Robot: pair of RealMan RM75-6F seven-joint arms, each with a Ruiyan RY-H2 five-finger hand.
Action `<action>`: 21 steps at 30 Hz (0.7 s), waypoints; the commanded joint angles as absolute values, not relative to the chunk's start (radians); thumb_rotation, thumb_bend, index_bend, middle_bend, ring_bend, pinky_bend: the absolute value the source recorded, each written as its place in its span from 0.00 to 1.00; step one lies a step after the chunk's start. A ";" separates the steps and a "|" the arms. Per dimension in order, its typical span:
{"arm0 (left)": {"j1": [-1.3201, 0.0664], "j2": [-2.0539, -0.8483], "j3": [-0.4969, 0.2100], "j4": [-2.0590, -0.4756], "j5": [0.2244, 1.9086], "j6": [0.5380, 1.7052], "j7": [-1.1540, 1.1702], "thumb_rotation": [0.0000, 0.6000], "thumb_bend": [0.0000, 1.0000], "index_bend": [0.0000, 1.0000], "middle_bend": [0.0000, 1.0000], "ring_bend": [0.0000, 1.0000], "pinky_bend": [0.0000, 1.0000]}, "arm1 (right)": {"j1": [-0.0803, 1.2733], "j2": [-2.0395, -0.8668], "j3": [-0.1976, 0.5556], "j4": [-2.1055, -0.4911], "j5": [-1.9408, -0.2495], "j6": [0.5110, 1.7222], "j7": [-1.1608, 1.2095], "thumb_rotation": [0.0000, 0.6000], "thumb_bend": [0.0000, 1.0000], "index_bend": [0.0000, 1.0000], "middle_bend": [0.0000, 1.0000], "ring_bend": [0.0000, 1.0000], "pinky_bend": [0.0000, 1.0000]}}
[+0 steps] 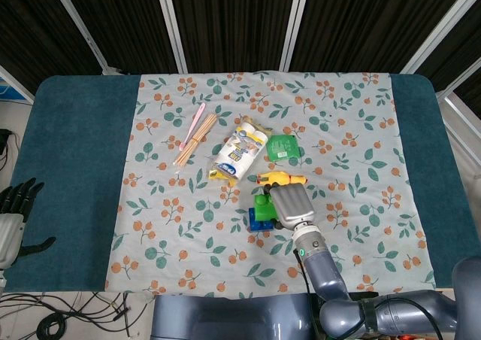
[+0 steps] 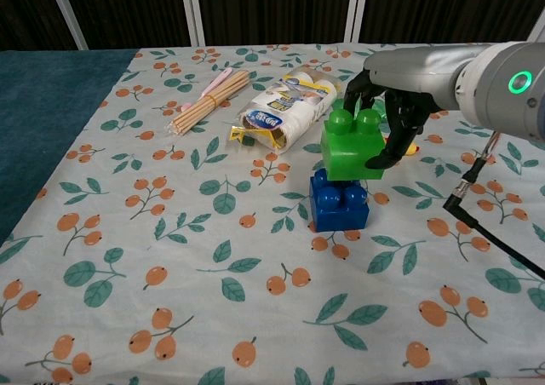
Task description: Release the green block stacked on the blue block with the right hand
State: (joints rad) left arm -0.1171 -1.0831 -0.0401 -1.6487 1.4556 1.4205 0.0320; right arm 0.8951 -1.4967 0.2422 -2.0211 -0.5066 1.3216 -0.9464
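The green block (image 2: pixel 352 146) sits on the blue block (image 2: pixel 339 202) on the floral cloth, tilted slightly. My right hand (image 2: pixel 396 112) reaches in from the right and holds the green block, with dark fingers wrapped behind it and along its right side. In the head view the right hand (image 1: pixel 291 204) covers part of the green block (image 1: pixel 263 204), and a strip of the blue block (image 1: pixel 259 222) shows below it. My left hand (image 1: pixel 15 212) rests off the table's left edge, fingers apart and holding nothing.
Behind the stack lie a yellow rubber chicken (image 1: pixel 282 179), a green packet (image 1: pixel 283 147) and a white snack bag (image 1: pixel 240 153). A bundle of wooden sticks (image 1: pixel 195 139) and a pink spoon (image 1: pixel 195 122) lie further left. A black cable (image 2: pixel 502 240) trails at right.
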 commanded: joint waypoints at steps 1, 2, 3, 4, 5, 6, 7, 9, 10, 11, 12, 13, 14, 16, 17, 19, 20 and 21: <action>-0.117 -1.082 -0.040 -1.650 1.455 1.420 0.032 1.00 0.03 0.00 0.00 0.00 0.00 | 0.900 -1.499 0.240 -2.022 -0.505 1.324 -0.946 1.00 0.43 0.60 0.56 0.51 0.55; -0.117 -1.082 -0.040 -1.650 1.455 1.421 0.032 1.00 0.03 0.00 0.00 0.00 0.00 | 0.901 -1.501 0.239 -2.022 -0.504 1.325 -0.945 1.00 0.43 0.60 0.56 0.51 0.55; -0.117 -1.082 -0.040 -1.650 1.455 1.421 0.032 1.00 0.03 0.00 0.00 0.00 0.00 | 0.903 -1.503 0.238 -2.021 -0.504 1.326 -0.944 1.00 0.43 0.60 0.56 0.51 0.55; -0.117 -1.082 -0.040 -1.651 1.455 1.422 0.031 1.00 0.03 0.00 0.00 0.00 0.00 | 0.905 -1.506 0.237 -2.019 -0.503 1.327 -0.942 1.00 0.43 0.60 0.56 0.51 0.55; -0.116 -1.081 -0.040 -1.652 1.456 1.423 0.031 1.00 0.03 0.00 0.00 0.00 0.00 | 0.907 -1.508 0.236 -2.017 -0.503 1.328 -0.940 1.00 0.43 0.60 0.56 0.51 0.55; -0.116 -1.082 -0.041 -1.651 1.456 1.424 0.032 1.00 0.03 0.00 0.00 0.00 0.00 | 0.908 -1.511 0.235 -2.014 -0.503 1.329 -0.938 1.00 0.43 0.60 0.56 0.51 0.55; -0.116 -1.082 -0.041 -1.652 1.456 1.425 0.031 1.00 0.03 0.00 0.00 0.00 0.00 | 0.909 -1.513 0.234 -2.012 -0.503 1.330 -0.935 1.00 0.43 0.60 0.56 0.51 0.55; -0.116 -1.082 -0.041 -1.652 1.455 1.424 0.030 1.00 0.03 0.00 0.00 0.00 0.00 | 0.911 -1.518 0.233 -2.006 -0.506 1.330 -0.928 1.00 0.43 0.60 0.56 0.51 0.55; -0.116 -1.081 -0.041 -1.652 1.455 1.424 0.030 1.00 0.03 0.00 0.00 0.00 0.00 | 0.912 -1.520 0.232 -2.003 -0.507 1.330 -0.927 1.00 0.43 0.60 0.56 0.51 0.55; -0.116 -1.082 -0.041 -1.652 1.455 1.423 0.030 1.00 0.03 0.00 0.00 0.00 0.00 | 0.913 -1.521 0.232 -2.002 -0.508 1.331 -0.925 1.00 0.43 0.60 0.56 0.51 0.55; -0.116 -1.082 -0.041 -1.652 1.455 1.423 0.029 1.00 0.03 0.00 0.00 0.00 0.00 | 0.915 -1.522 0.231 -2.002 -0.510 1.332 -0.924 1.00 0.43 0.60 0.56 0.51 0.55; -0.117 -1.082 -0.040 -1.651 1.455 1.423 0.029 1.00 0.03 0.00 0.00 0.00 0.00 | 0.917 -1.523 0.231 -2.001 -0.511 1.333 -0.924 1.00 0.43 0.60 0.56 0.51 0.55; -0.117 -1.081 -0.040 -1.650 1.456 1.423 0.030 1.00 0.03 0.00 0.00 0.00 0.00 | 0.918 -1.523 0.231 -2.001 -0.512 1.334 -0.924 1.00 0.43 0.60 0.56 0.51 0.55; -0.117 -1.082 -0.041 -1.649 1.457 1.423 0.029 1.00 0.03 0.00 0.00 0.00 0.00 | 0.920 -1.522 0.233 -2.001 -0.510 1.335 -0.922 1.00 0.43 0.60 0.56 0.51 0.55; -0.117 -1.082 -0.041 -1.650 1.456 1.423 0.027 1.00 0.03 0.00 0.00 0.00 0.00 | 0.922 -1.521 0.232 -2.000 -0.507 1.334 -0.923 1.00 0.43 0.60 0.56 0.51 0.55; -0.117 -1.082 -0.041 -1.650 1.456 1.422 0.027 1.00 0.03 0.00 0.00 0.00 0.00 | 0.925 -1.520 0.230 -1.999 -0.500 1.332 -0.926 1.00 0.43 0.60 0.56 0.51 0.55; -0.117 -1.081 -0.041 -1.651 1.455 1.422 0.027 1.00 0.02 0.00 0.00 0.00 0.00 | 0.926 -1.520 0.229 -1.998 -0.498 1.331 -0.925 1.00 0.43 0.60 0.56 0.51 0.55; -0.117 -1.081 -0.041 -1.651 1.455 1.422 0.026 1.00 0.03 0.00 0.00 0.00 0.00 | 0.926 -1.521 0.227 -1.996 -0.494 1.329 -0.924 1.00 0.43 0.60 0.56 0.51 0.55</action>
